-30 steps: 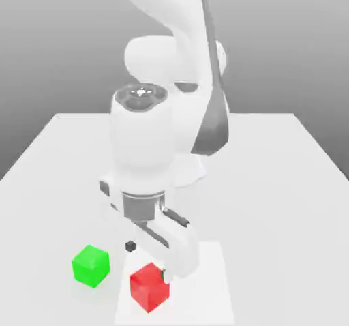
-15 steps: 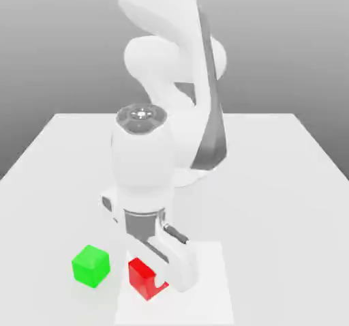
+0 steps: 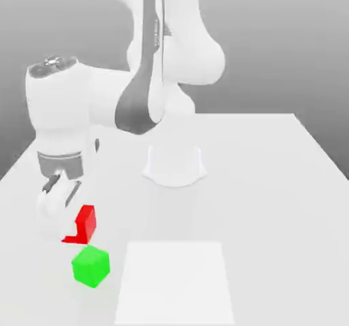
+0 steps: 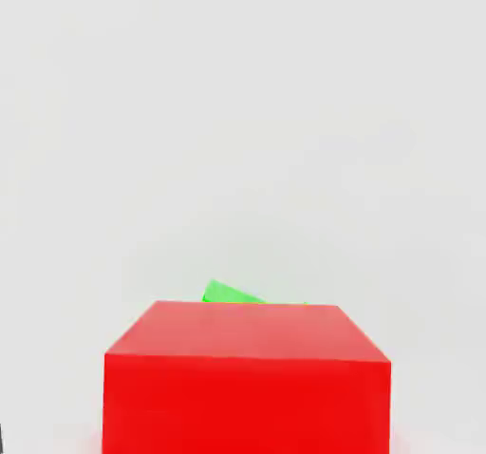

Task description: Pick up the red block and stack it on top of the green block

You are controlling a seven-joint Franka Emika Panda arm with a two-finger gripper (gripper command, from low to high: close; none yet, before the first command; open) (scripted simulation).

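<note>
In the exterior view we are gripping the red block [image 3: 84,224] in our clenched gripper [image 3: 68,212], carrying it just above and behind the green block [image 3: 90,266] for stacking, while in the hand view the red block [image 4: 247,376] is hiding most of the green block [image 4: 228,294].

Non-task scene: white worktop [image 3: 272,181], a flat white patch, grey backdrop.
Worktop is plain matte white, and its far edge runs straight across the exterior view against a grey gradient backdrop [image 3: 286,38], lighter higher up. A brighter white rectangular patch [image 3: 174,284] lies flat on the worktop at the near edge, roughly centred, with faint edges and no visible thickness. In the hand view the worktop [image 4: 237,110] reads as an even pale grey-white surface with no marks or texture.
</note>
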